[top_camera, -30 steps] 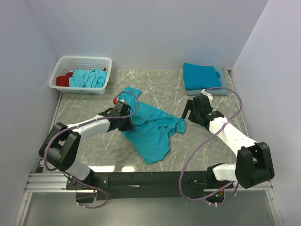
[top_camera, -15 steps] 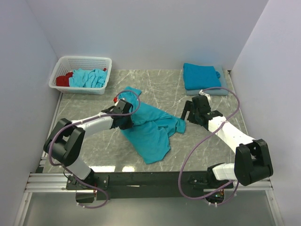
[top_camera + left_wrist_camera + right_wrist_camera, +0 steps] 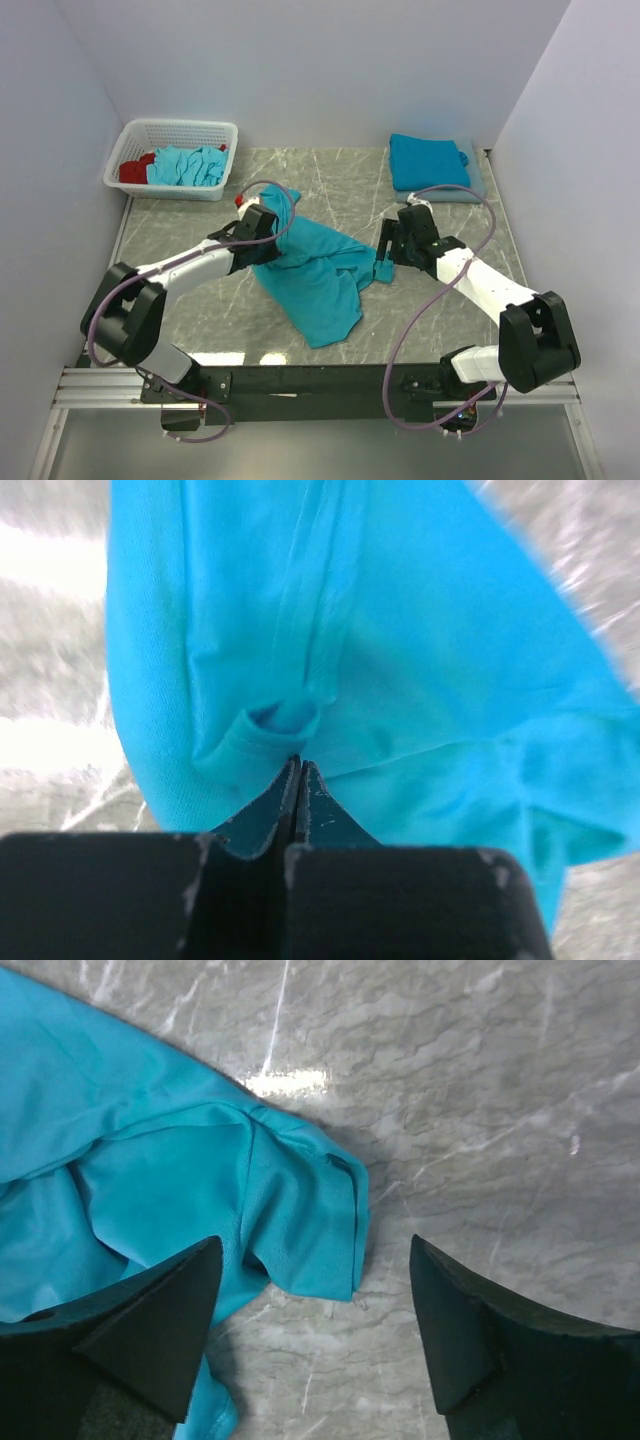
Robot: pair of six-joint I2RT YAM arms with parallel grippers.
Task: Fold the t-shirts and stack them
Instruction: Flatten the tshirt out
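Centrally on the table (image 3: 330, 180) lay a crumpled t-shirt (image 3: 315, 275), apparently being spread for folding. The left hand (image 3: 298, 768) pinched its edge; the right hand (image 3: 384, 258) hung wide over a sleeve, probably its next grip.

Readable text: none in any view.
t-shirt (image 3: 400, 630), pinched at the tips of the left claw (image 3: 298, 767): plain cloth, no print, no tag lettering.
Sleeve just ahead of the right claw (image 3: 315, 1248): plain hem, no label.
folded stack (image 3: 430, 162), beyond the right claw: no lettering.
basket (image 3: 180, 124), well beyond the left claw: no sticker seen, though a small mark might be missed at this size.
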